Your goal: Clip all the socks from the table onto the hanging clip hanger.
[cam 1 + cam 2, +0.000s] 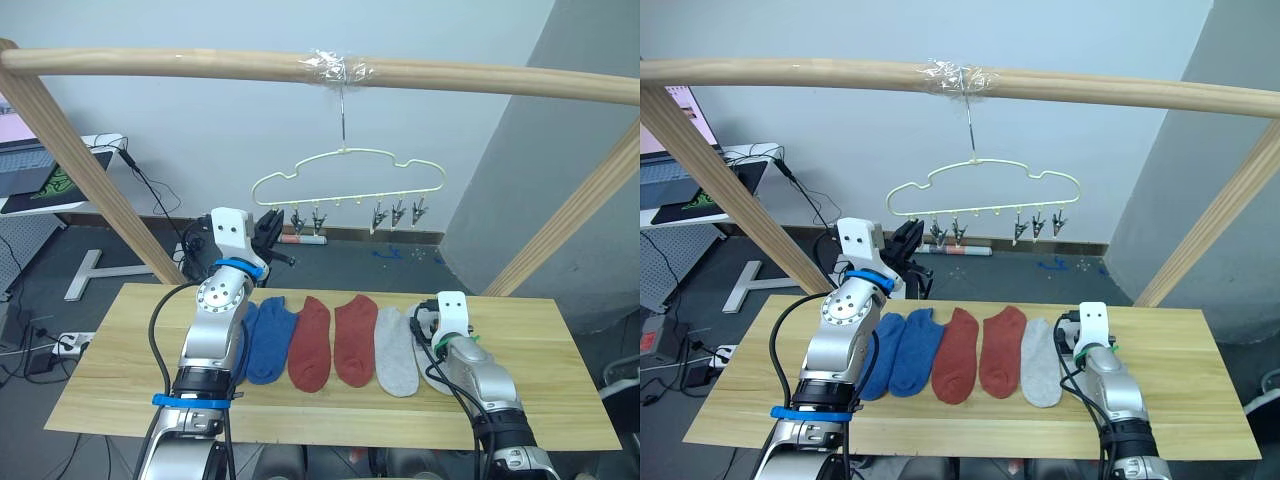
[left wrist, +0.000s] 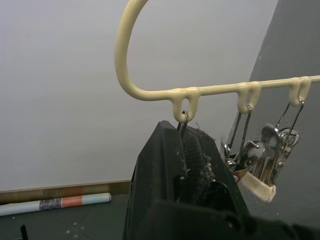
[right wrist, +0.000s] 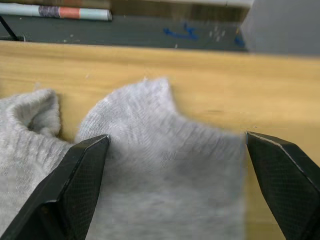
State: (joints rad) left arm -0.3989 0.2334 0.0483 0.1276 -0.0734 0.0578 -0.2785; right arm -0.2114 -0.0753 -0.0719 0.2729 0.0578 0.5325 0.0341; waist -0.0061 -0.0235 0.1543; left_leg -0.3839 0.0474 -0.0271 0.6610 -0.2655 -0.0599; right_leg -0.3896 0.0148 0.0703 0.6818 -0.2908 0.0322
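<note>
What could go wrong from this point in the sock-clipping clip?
1. The right gripper is open astride one grey sock, whose twin lies touching it. Closing may snag both.
2. The left gripper is shut on the end clip of the hanger, which hangs free from a taped hook. A pull may swing or tilt it.
3. All six socks are on the table in a tight row, so dragging one may shift neighbours.

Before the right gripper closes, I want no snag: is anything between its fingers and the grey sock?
Nothing visible does. The right gripper is open, fingers either side of the outer grey sock, which lies flat on the table.
</note>
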